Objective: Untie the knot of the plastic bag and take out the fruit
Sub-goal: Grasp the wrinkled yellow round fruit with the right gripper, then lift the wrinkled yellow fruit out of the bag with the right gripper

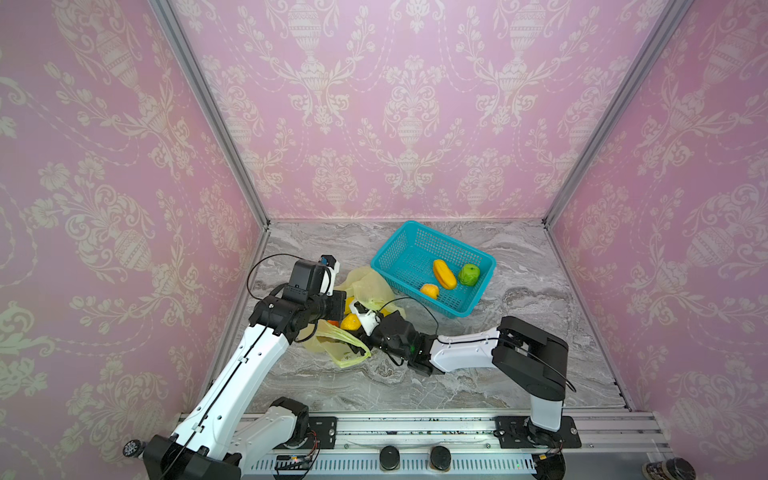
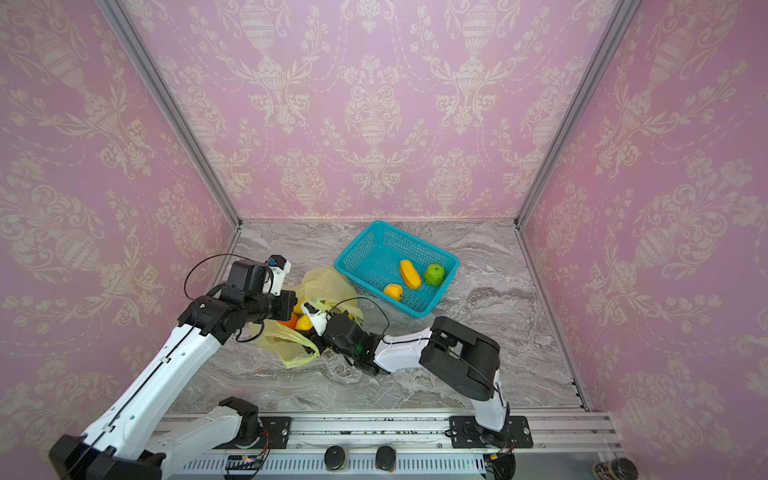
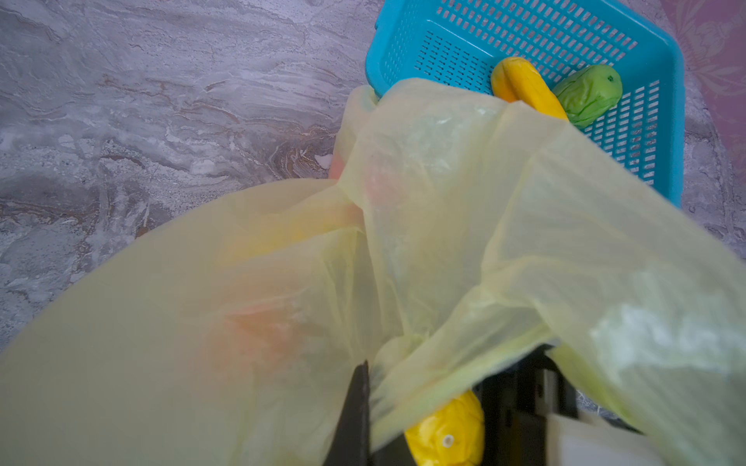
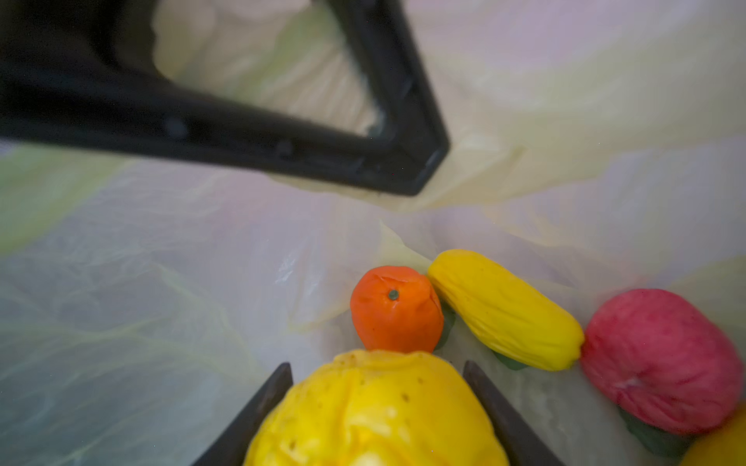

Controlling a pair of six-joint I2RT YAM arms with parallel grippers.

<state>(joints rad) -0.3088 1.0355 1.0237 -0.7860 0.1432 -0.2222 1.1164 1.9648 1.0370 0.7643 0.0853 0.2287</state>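
The pale yellow-green plastic bag (image 1: 365, 286) (image 2: 328, 282) lies open on the marble, left of centre. My left gripper (image 3: 365, 387) is shut on the bag's film (image 3: 444, 201) and holds the mouth up. My right gripper (image 4: 377, 365) reaches inside, shut on a round yellow fruit (image 4: 375, 415) (image 1: 350, 322). Beyond it in the bag lie an orange fruit (image 4: 395, 310), a long yellow one (image 4: 504, 310) and a pink-red one (image 4: 662, 359). The knot is out of view; a handle loop (image 1: 349, 353) lies loose.
A teal mesh basket (image 1: 384, 253) (image 2: 353, 253) stands right behind the bag, holding a long yellow fruit (image 1: 444, 273), a green apple (image 1: 469, 274) and an orange-yellow fruit (image 1: 430, 290). Pink walls enclose the marble floor; a metal rail runs along the front.
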